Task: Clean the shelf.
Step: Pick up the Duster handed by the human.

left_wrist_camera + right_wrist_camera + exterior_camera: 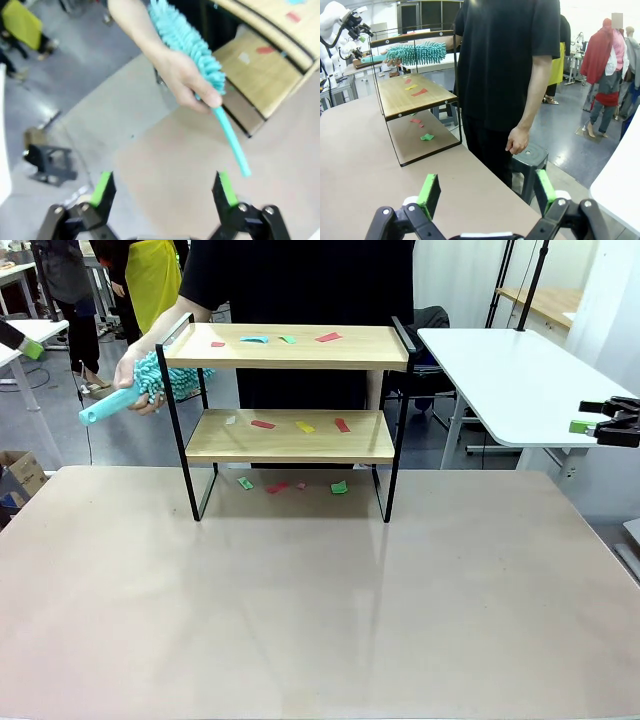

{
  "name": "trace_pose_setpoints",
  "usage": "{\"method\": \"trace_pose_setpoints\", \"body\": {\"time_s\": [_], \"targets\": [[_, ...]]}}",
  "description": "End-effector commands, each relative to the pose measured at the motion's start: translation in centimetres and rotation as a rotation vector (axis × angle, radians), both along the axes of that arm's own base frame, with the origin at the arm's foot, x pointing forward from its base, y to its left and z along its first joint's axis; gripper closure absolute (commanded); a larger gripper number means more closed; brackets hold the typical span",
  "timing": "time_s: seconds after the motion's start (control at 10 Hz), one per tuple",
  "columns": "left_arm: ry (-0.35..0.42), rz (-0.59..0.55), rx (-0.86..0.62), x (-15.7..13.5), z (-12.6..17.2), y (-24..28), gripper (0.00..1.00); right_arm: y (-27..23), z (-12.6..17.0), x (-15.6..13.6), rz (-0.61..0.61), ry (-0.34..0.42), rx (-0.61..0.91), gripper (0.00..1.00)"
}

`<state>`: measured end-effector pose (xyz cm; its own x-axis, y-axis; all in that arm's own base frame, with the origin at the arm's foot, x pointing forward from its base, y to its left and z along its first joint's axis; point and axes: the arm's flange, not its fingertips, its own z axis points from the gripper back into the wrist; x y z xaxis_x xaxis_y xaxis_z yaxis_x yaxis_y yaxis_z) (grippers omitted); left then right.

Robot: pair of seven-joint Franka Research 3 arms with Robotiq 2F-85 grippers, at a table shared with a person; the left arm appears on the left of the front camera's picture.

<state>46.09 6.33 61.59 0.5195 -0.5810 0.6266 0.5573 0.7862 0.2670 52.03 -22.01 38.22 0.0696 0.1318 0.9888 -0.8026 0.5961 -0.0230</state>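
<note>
**Shelf-cleaning scene, front and 2 wrist views.** The 2-tier shelf (365, 348) stands at the far middle of the bench (300, 620), directly in front of a standing person (505, 60).

Small coloured paper scraps (328, 337) lie on all 3 levels. About 4 are on the top board, about 4 on the lower board, and about 4 on the bench surface beneath the frame.

The person's hand (137, 375) holds a teal chenille duster (165, 380) just beside the shelf's left rail, at a height between the 2 boards, with the handle pointing left and down. Whether the duster head touches the frame cannot be told.

The left pincer (164, 182) hangs over the bench's left edge with its jaws spread wide and nothing between them, and the duster handle lies ahead of it. The right pincer (487, 182) is likewise fully spread and empty, well to the right of the shelf.

Progress, as judged: no level looks cleared, so sweeping is at its very start. Both boards and the bench patch under the shelf are left to do.
</note>
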Motion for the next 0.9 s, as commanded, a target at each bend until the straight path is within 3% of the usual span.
{"method": "trace_pose_setpoints", "body": {"time_s": [0.0, 0.4, 0.8], "targets": [[0.118, 0.098, 0.049, -1.7, -1.2, -3.8, 0.0, 0.3, 0.4, 0.1, -0.009, 0.016, -0.009, 0.0], [0.193, 0.231, -0.003, -3.4, -2.8, -7.7, 0.0, 0.3, 0.4, 0.1, -0.009, 0.016, -0.009, 0.0], [0.205, 0.202, -0.063, -3.2, -4.1, -9.4, 0.0, 0.3, 0.4, 0.1, -0.009, 0.016, -0.009, 0.0]]}}
